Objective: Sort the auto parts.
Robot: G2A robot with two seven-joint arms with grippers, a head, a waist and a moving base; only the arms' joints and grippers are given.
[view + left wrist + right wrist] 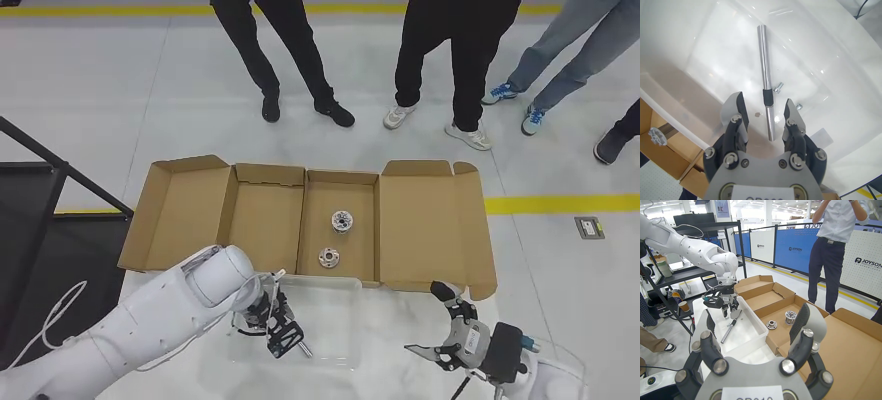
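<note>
A polished steel rod (765,75) lies flat in the white tray (335,290), lower centre of the top view, with 2 small bolts (778,88) just beside it. It looks stiff, fairly heavy and slippery; the black band (768,97) near 1 end likely offers the surest grip. The left tool (764,103) hangs spread wide astride that band. The right tool (436,320), lower right, is also spread, holding nothing.
</note>
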